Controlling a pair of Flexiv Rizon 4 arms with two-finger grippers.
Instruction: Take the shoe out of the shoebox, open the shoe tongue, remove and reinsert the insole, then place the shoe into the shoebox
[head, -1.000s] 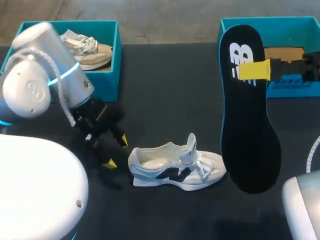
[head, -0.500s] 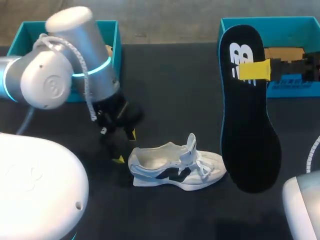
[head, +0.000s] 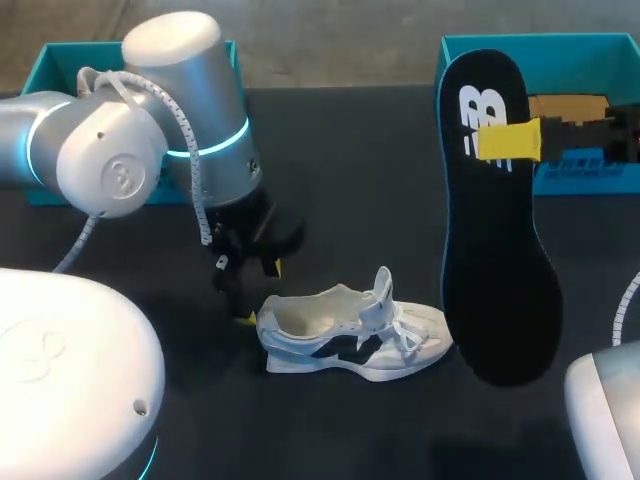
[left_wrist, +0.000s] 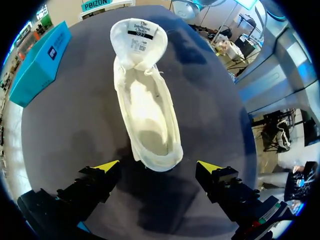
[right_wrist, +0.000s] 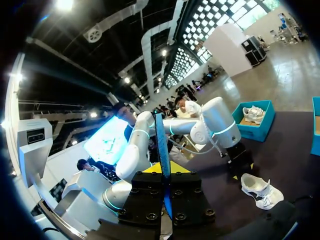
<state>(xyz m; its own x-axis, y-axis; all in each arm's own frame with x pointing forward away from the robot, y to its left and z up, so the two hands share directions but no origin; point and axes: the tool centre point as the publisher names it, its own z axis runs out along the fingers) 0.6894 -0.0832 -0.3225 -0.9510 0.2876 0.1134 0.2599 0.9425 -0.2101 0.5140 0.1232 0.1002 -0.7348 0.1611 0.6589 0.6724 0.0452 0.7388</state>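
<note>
A white shoe (head: 350, 335) with dark side marks lies on the black table, tongue raised, its inside bare. My left gripper (head: 257, 293) hangs open just behind the shoe's heel. In the left wrist view the heel of the shoe (left_wrist: 147, 107) lies between the spread yellow tips of the left gripper (left_wrist: 157, 166), untouched. The black insole (head: 495, 220) hangs upright above the table at the right, my right gripper (head: 510, 140) shut on its upper part. In the right wrist view the insole (right_wrist: 162, 150) stands edge-on in the right gripper (right_wrist: 163, 170), the shoe (right_wrist: 260, 189) far ahead.
A teal shoebox (head: 590, 60) stands at the back right, behind the insole. A second teal box (head: 50, 55) sits at the back left, mostly hidden by my left arm (head: 150, 130); the right wrist view shows another shoe (right_wrist: 252, 112) in it.
My left arm has swung right and forward, bringing its open gripper up to the shoe's heel. The right arm and the insole have stayed still.
</note>
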